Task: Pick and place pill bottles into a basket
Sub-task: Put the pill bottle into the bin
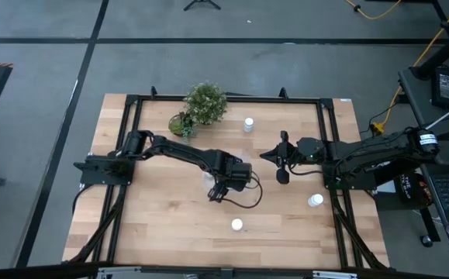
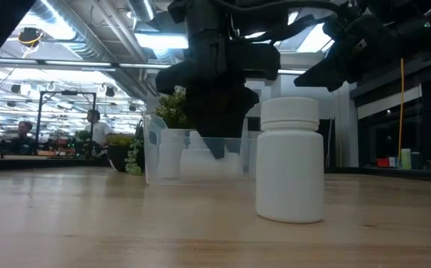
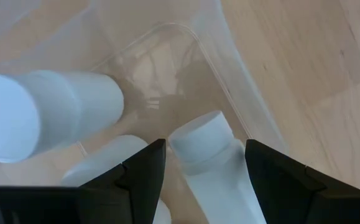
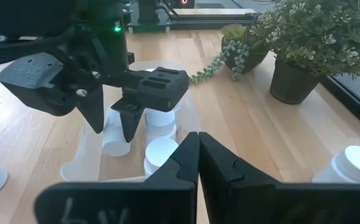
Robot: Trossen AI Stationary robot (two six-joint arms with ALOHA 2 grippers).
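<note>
The clear basket point(image 2: 155, 152) stands mid-table and holds several white pill bottles point(image 4: 161, 151). My left gripper point(image 3: 206, 163) points down into it, shut on one more pill bottle point(image 3: 214, 168), whose cap faces down. Other bottles stand on the wood: one at the far side point(image 1: 249, 124), one near the front point(image 1: 237, 225), one at the right point(image 1: 316, 201). My right gripper point(image 4: 198, 140) hovers shut to the right of the basket and holds nothing. My left gripper has the bottle's body point(image 3: 229, 186) between its two fingers point(image 3: 145, 171), coming from above and pointing steeply down. The bottle hangs tilted, with its cap point(image 3: 199, 138) lowest, inside the basket's walls. Whether the cap rests on the basket's floor, I cannot tell.
A bushy potted plant point(image 1: 205, 103) and a smaller trailing plant point(image 1: 181, 124) stand at the far edge behind the basket. A black frame runs around the wooden top point(image 1: 170, 225). Bare wood lies near the front left.
</note>
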